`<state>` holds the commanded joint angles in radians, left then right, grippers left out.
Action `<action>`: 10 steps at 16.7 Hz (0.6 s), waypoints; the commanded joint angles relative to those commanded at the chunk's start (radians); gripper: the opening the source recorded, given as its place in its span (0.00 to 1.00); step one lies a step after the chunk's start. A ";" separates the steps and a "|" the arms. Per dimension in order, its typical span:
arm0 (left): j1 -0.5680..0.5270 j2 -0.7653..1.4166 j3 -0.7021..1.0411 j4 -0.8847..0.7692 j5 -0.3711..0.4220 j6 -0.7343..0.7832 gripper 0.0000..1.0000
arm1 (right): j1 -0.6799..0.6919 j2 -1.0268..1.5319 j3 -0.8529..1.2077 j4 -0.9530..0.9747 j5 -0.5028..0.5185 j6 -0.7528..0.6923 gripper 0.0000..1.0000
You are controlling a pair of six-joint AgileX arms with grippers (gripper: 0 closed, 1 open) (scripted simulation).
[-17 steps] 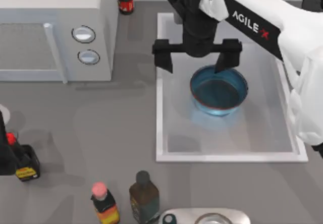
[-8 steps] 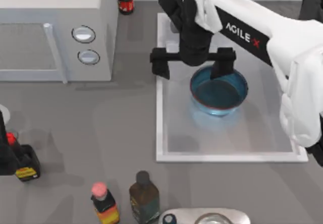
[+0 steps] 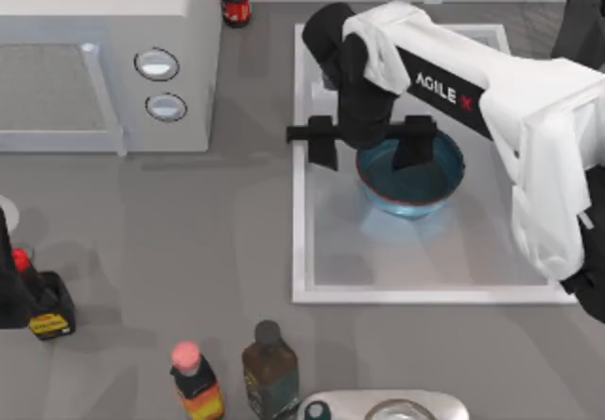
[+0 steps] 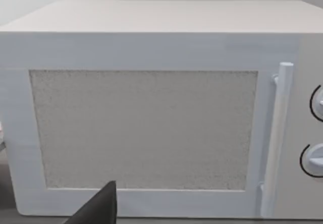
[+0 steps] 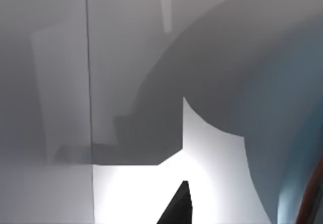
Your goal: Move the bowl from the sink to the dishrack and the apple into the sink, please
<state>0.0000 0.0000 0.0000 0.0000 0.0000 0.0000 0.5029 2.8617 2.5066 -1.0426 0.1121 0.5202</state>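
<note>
Your right gripper (image 3: 369, 144) is spread wide with nothing in it, straddling the left rim of the bowl (image 3: 412, 176), which sits upper-middle in the sink (image 3: 406, 294): one finger inside the bowl, one outside over the basin floor. Go straight down, centre the wall between the fingers, then close. Left arm is parked at the table's left edge, facing the microwave (image 4: 151, 113).

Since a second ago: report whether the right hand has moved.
Yes. The right hand has dropped toward the bowl, one finger just inside its rim, the other outside, by the sink wall.
</note>
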 joint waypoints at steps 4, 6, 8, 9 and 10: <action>0.000 0.000 0.000 0.000 0.000 0.000 1.00 | 0.000 0.000 0.000 0.000 0.000 0.000 0.77; 0.000 0.000 0.000 0.000 0.000 0.000 1.00 | 0.000 0.000 0.000 0.000 0.000 0.000 0.62; 0.000 0.000 0.000 0.000 0.000 0.000 1.00 | 0.000 0.000 0.000 0.000 0.000 0.000 0.47; 0.000 0.000 0.000 0.000 0.000 0.000 1.00 | 0.000 0.000 0.000 0.000 0.000 0.000 0.40; 0.000 0.000 0.000 0.000 0.000 0.000 1.00 | 0.000 0.000 0.000 0.000 0.000 0.000 0.32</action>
<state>0.0000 0.0000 0.0000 0.0000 0.0000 0.0000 0.5029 2.8617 2.5066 -1.0426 0.1121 0.5202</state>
